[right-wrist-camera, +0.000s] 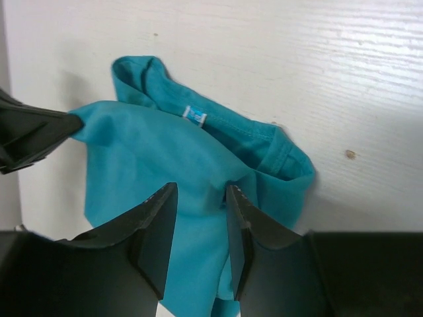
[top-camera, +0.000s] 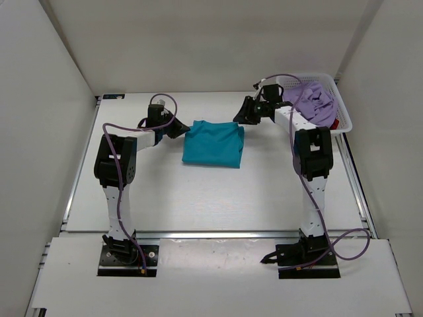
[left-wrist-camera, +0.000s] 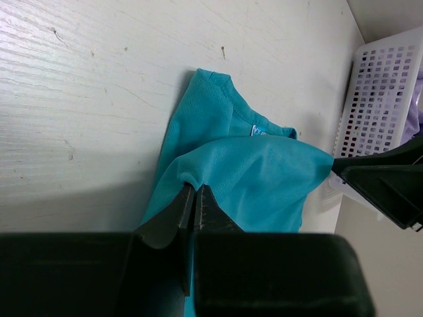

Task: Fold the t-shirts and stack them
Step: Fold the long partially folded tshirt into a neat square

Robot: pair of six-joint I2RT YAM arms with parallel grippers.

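Note:
The teal t-shirt [top-camera: 213,144] lies partly folded in the middle of the table, its collar and label facing up [right-wrist-camera: 195,116]. My left gripper [top-camera: 180,129] [left-wrist-camera: 195,187] is shut on the shirt's left edge, pinching a fold of teal cloth [left-wrist-camera: 264,172] and holding it slightly off the table. My right gripper [top-camera: 239,119] [right-wrist-camera: 198,190] is at the shirt's far right corner. Its jaws stand apart over the cloth, and a pucker of fabric touches the right fingertip [right-wrist-camera: 231,193]. The pale lavender t-shirt [top-camera: 310,100] is heaped in the basket, with a bit of the dark red one [top-camera: 335,123] showing beside it.
The white mesh basket [top-camera: 344,119] [left-wrist-camera: 377,92] stands at the back right, close behind the right arm. White walls enclose the table on the left, back and right. Bare tabletop [top-camera: 211,198] lies in front of the teal shirt.

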